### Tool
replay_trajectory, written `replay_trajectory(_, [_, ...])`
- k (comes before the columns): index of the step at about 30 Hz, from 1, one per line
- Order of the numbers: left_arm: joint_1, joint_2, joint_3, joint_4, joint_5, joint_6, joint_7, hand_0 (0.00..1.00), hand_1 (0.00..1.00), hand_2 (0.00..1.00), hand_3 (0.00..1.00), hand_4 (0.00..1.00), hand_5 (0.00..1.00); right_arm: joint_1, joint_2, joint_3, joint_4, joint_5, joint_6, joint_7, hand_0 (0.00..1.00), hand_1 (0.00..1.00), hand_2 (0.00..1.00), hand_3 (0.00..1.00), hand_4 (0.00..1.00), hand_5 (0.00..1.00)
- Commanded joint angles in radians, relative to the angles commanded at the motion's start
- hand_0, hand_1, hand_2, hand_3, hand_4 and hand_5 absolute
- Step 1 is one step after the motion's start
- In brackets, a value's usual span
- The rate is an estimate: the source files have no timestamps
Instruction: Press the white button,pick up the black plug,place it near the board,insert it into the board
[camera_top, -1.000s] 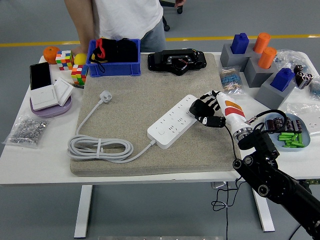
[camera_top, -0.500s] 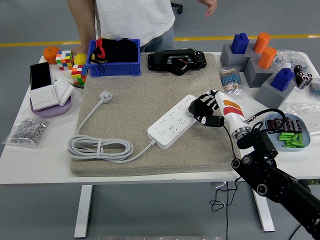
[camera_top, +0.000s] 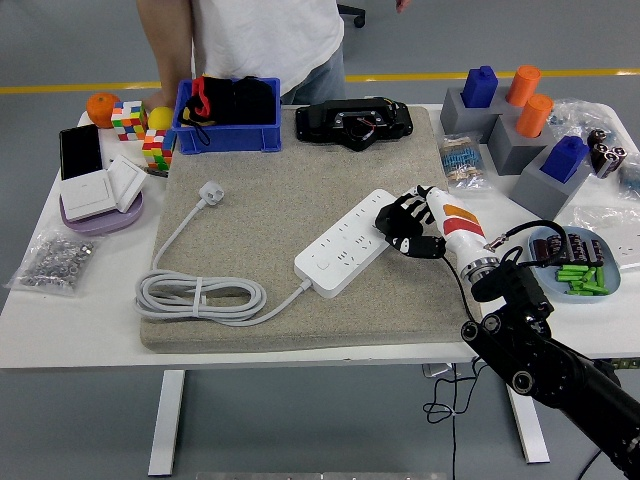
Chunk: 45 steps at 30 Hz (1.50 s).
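Observation:
A white power strip (camera_top: 345, 243) lies at an angle on the beige mat (camera_top: 260, 190), its white button (camera_top: 324, 263) near the left end. My right hand (camera_top: 404, 226) comes in from the lower right and sits over the strip's right end. Its black fingers (camera_top: 396, 215) curl down around a small dark thing that looks like the black plug. The plug is hard to tell apart from the fingers. The strip's grey cord (camera_top: 200, 295) lies coiled at the mat's left, ending in a grey plug (camera_top: 211, 190). My left arm is out of view.
A black device (camera_top: 354, 122) and a blue bin (camera_top: 228, 116) stand at the mat's far edge. Grey blocks with blue and orange pegs (camera_top: 520, 115) are at the back right, and a dish of green parts (camera_top: 578, 272) is to the right. A person (camera_top: 250, 35) stands behind the table.
My right hand has crept a little to the left onto the strip's right end. The person's raised hand at the top right has nearly left the picture.

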Motion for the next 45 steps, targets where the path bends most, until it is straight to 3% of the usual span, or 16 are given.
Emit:
replay_trajectory(33, [0.002, 0.000, -0.009, 0.000, 0.009, -0.001, 0.000, 0.683, 0.675, 0.659, 0.684, 0.557, 0.189, 0.014, 0.000, -0.045, -0.003, 0.019, 0.002, -0.023, 0.435, 0.379, 0.396, 0.585, 0.805, 0.002])
replay_trajectory(34, [0.003, 0.000, -0.010, 0.000, 0.010, -0.001, 0.001, 0.683, 0.676, 0.659, 0.685, 0.558, 0.190, 0.014, 0.000, -0.046, -0.003, 0.023, 0.003, -0.022, 0.495, 0.490, 0.501, 0.615, 0.870, 0.002])
replay_trajectory(39, [0.004, 0.000, -0.012, 0.000, 0.010, -0.001, 0.001, 0.683, 0.676, 0.659, 0.685, 0.558, 0.190, 0.014, 0.000, -0.050, 0.009, 0.052, 0.016, -0.019, 0.495, 0.490, 0.501, 0.615, 0.870, 0.002])
replay_trajectory(40, [0.004, 0.000, -0.012, 0.000, 0.011, -0.001, 0.001, 0.683, 0.675, 0.659, 0.684, 0.557, 0.189, 0.014, 0.000, -0.051, 0.012, 0.058, 0.020, -0.018, 0.690, 0.687, 0.645, 0.767, 0.998, 0.203])
replay_trajectory(45, [0.004, -0.001, -0.013, 0.000, 0.015, -0.001, 0.001, 0.683, 0.675, 0.659, 0.684, 0.557, 0.189, 0.015, 0.000, -0.052, 0.019, 0.088, 0.044, -0.008, 0.690, 0.687, 0.645, 0.767, 0.998, 0.203])
